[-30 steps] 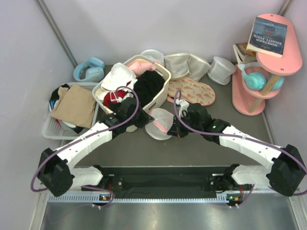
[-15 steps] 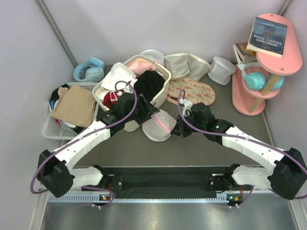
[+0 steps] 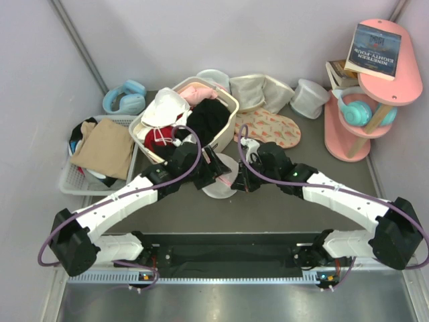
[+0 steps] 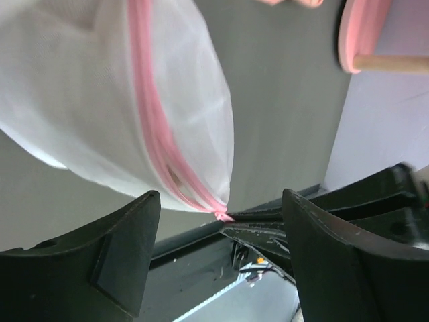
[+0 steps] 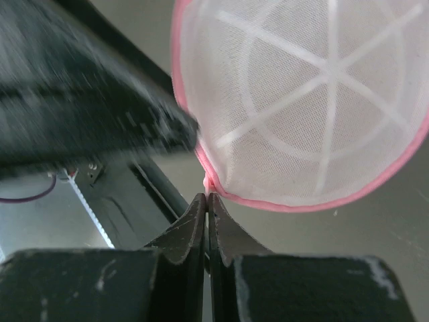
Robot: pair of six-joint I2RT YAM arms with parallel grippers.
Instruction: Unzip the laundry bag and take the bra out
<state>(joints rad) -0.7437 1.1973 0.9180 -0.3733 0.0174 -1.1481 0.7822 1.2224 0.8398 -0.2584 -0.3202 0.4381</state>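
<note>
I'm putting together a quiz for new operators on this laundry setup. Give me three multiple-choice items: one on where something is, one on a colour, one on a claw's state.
1. Where is the laundry bag?
A) hanging on the back wall
B) between the left claw and the right claw, in front of the cream basket
C) behind the arm bases

2. What colour is the bag's rim?
A) blue
B) pink
C) black

3. How is the right claw?
A) wide open
B) out of view
C) shut at the bag's rim

Answers:
1 B: the top view shows the bag between the two arm tips, on the near side of the basket.
2 B: both wrist views show a pink band round the white mesh.
3 C: its fingers press together at the pink rim, while the left claw's fingers stand wide apart.
</note>
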